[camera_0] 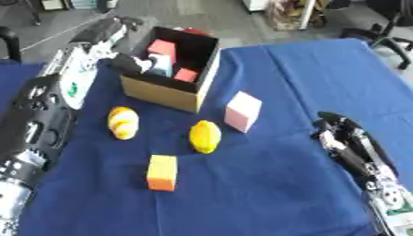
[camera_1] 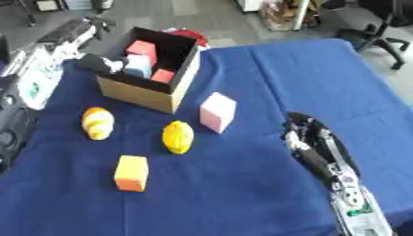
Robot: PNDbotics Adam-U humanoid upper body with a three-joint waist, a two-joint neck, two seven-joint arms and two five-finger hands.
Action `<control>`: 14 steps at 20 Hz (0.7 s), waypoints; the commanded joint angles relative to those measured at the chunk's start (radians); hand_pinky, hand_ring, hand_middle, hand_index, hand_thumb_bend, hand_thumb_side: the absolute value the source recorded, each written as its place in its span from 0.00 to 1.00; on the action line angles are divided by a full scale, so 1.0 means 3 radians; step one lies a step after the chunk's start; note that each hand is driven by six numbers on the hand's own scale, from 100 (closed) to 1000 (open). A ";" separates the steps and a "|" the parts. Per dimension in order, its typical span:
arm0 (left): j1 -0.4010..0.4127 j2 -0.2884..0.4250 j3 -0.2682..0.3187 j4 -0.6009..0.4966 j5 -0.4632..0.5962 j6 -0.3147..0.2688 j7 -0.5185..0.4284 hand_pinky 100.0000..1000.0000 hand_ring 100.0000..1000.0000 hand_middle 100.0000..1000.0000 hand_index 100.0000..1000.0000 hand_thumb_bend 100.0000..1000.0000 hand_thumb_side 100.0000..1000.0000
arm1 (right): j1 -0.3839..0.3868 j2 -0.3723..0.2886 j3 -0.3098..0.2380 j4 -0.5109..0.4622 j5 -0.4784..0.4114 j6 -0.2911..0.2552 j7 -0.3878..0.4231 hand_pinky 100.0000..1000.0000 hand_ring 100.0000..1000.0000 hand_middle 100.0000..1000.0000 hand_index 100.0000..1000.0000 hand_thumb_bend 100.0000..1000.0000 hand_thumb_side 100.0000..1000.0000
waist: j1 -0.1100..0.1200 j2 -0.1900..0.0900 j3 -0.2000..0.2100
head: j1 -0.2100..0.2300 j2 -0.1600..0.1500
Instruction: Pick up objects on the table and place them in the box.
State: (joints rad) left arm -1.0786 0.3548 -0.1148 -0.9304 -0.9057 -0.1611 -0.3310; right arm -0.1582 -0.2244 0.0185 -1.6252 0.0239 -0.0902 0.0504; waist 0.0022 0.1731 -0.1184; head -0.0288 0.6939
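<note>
Upper left: left robot hand (camera_0: 133,63) over the box (camera_0: 165,94) rim, fingers unreadable. Below it, on the desk (camera_0: 266,184): bread-like piece (camera_0: 122,122), orange block (camera_0: 162,172), lemon (camera_0: 205,136), pink cube (camera_0: 243,111). Right edge: right robot hand (camera_0: 343,131) relaxed open, nearest the cube.

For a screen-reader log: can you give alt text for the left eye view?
The robot's left hand reaches over the rim of an open cardboard box holding red and pale blocks. On the blue cloth in front lie a bread roll, lemon, orange block and pink block; the right hand rests at right.
</note>
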 commanded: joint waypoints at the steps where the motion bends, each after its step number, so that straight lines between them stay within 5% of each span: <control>1: 0.0009 0.0316 -0.0063 -0.0368 0.0302 -0.0229 -0.0308 0.81 0.72 0.73 0.89 0.31 0.27 | -0.0027 -0.0049 -0.0025 -0.0036 0.0014 -0.0008 -0.0001 0.71 0.57 0.63 0.80 0.00 0.34 | -0.0017 -0.0061 0.0015 | -0.0031 -0.0018; 8: 0.0376 0.0828 -0.0359 -0.0906 0.0732 -0.0500 -0.0962 0.80 0.71 0.72 0.88 0.39 0.31 | -0.0018 -0.0069 -0.0029 -0.0033 0.0026 -0.0007 -0.0001 0.71 0.57 0.63 0.79 0.00 0.34 | 0.0014 -0.0080 0.0061 | -0.0099 -0.0007; 14: 0.0501 0.0808 -0.0626 -0.0732 0.0543 -0.0607 -0.1380 0.79 0.72 0.73 0.89 0.47 0.45 | -0.0019 -0.0066 -0.0022 -0.0033 0.0028 -0.0009 0.0008 0.71 0.57 0.63 0.79 0.00 0.34 | 0.0014 -0.0089 0.0062 | -0.0113 -0.0003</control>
State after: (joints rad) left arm -0.9132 0.5794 -0.2977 -1.1507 -0.7312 -0.3376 -0.7253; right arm -0.1572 -0.2249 0.0181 -1.6251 0.0255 -0.0901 0.0505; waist 0.0026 0.1729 -0.0992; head -0.0580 0.6943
